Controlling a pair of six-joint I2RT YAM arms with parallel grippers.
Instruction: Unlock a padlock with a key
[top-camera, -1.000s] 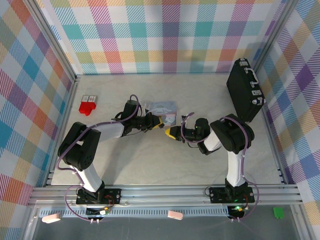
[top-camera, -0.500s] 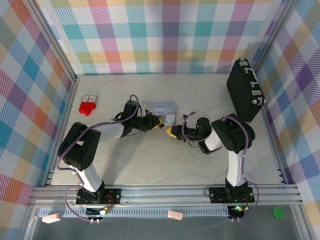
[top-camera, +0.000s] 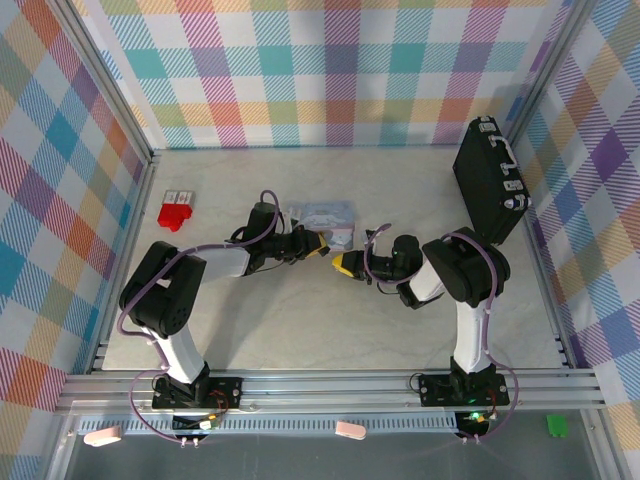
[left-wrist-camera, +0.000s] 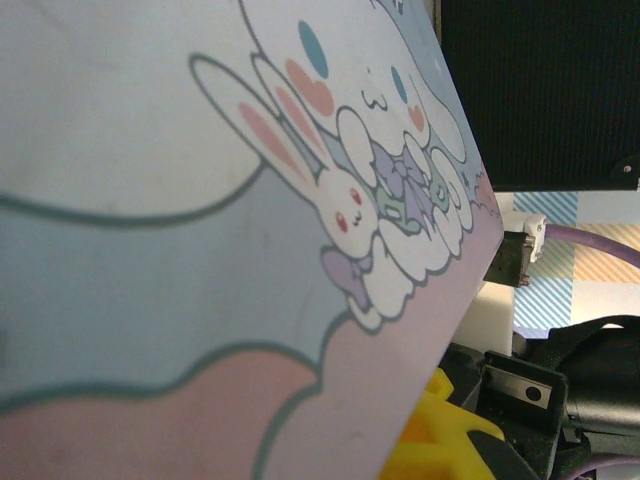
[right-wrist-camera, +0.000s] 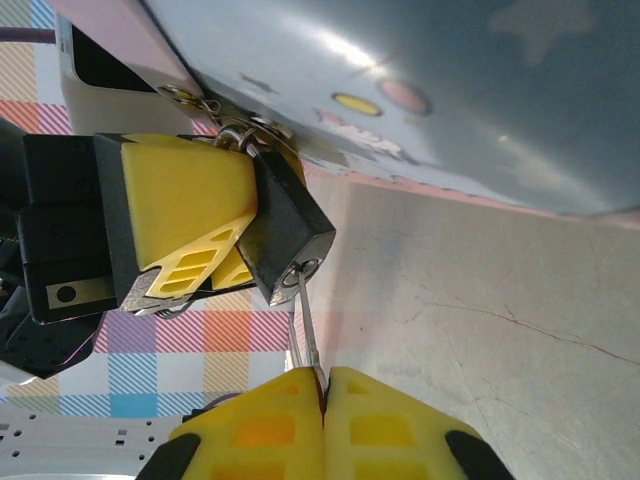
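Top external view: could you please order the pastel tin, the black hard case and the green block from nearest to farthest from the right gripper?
1. The pastel tin, mid-table, just beyond the right gripper.
2. The black hard case, at the far right wall.
3. The green block, past the table's near edge, right corner.

No lettering, brand or number can be read anywhere. The pastel tin (left-wrist-camera: 200, 250) carries only a printed cartoon of white long-eared animals with bows, at the upper middle of the left wrist view. The pale patches on the red object (top-camera: 173, 215), at the left of the top view, are too small to make out.
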